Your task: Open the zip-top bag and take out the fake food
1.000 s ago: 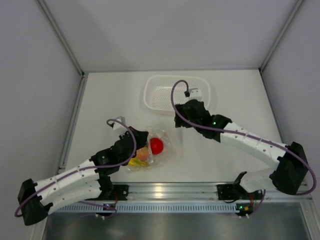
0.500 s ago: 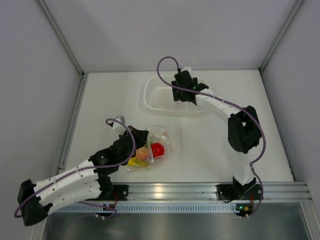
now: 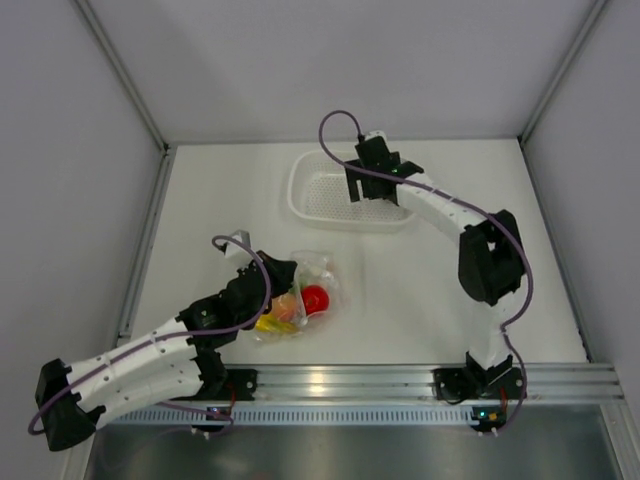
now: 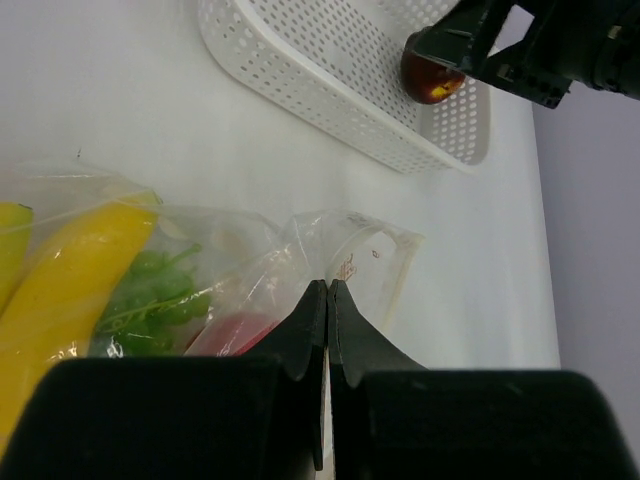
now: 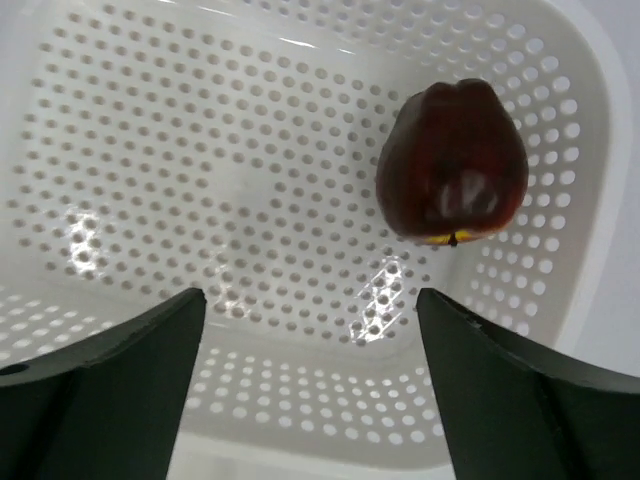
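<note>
The clear zip-top bag (image 3: 325,268) lies on the table near the front. Inside it are a red tomato (image 3: 316,297), an orange-peach fruit (image 3: 287,305) and a yellow banana (image 3: 272,324). My left gripper (image 3: 283,280) is shut on the bag's edge (image 4: 370,250); its wrist view shows the banana (image 4: 70,270) and a green leafy piece (image 4: 150,295) through the plastic. My right gripper (image 3: 372,190) is open over the white basket (image 3: 310,190). The dark maroon fruit (image 5: 452,160) is in the basket, clear of the fingers; it also shows in the left wrist view (image 4: 430,75).
The perforated white basket (image 5: 150,150) stands at the back middle of the table, its near wall (image 4: 300,80) facing the bag. White walls close in the table on the left, right and back. A metal rail runs along the front edge.
My right arm has swung from beside the bag to above the basket, where it now hovers open. The left gripper has stayed shut on the bag, and the tomato has shifted slightly.
</note>
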{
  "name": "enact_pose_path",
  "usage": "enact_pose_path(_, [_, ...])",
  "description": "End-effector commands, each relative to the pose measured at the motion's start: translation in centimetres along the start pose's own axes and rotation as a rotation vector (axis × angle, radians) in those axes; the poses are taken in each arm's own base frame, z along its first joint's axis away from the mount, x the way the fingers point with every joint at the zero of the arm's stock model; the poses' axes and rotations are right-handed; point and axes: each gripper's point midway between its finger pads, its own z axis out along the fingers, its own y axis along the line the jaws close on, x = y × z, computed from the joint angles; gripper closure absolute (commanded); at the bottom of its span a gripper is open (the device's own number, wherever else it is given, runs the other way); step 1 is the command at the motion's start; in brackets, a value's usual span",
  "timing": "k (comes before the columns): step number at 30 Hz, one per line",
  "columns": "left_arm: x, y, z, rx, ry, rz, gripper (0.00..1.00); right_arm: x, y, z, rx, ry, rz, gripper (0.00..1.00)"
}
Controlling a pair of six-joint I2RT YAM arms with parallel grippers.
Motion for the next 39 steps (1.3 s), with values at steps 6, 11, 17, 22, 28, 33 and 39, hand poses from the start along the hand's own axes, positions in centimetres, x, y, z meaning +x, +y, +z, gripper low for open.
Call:
enact_pose_path(6, [-2.1, -2.5, -0.4, 0.045, -0.038, -0.028, 1.0, 1.2, 6.4, -13.5, -0.463, -0.143, 0.206, 0.33])
enact_pose_path(11, [-2.0, -2.7, -0.4, 0.051, -0.031, -0.039, 1.0, 6.5, 12.1, -18.3, -0.64, -0.147, 0.153, 0.37])
enact_pose_path(17, [-2.0, -2.6, -0.5, 0.052, -0.033, -0.052, 1.0, 10.1, 15.6, -21.2, -0.716, -0.143, 0.167, 0.41])
enact_pose_path(22, [-1.5, -2.1, -0.3, 0.04, -0.025, -0.058, 1.0, 12.4, 18.0, -21.2, -0.704, -0.116, 0.189, 0.4])
enact_pose_path(28, [-1.0, -1.6, -0.2, 0.029, -0.017, -0.068, 1.0, 13.7, 20.0, -19.0, -0.644, -0.11, 0.237, 0.38])
enact_pose_path(33, [-0.6, -0.9, -0.1, 0.017, -0.013, -0.068, 1.0, 13.9, 20.9, -18.9, -0.567, -0.142, 0.206, 0.38])
enact_pose_path(39, [-0.2, -0.3, 0.1, 0.002, -0.014, -0.062, 1.0, 12.7, 18.8, -20.5, -0.436, -0.231, 0.188, 0.37])
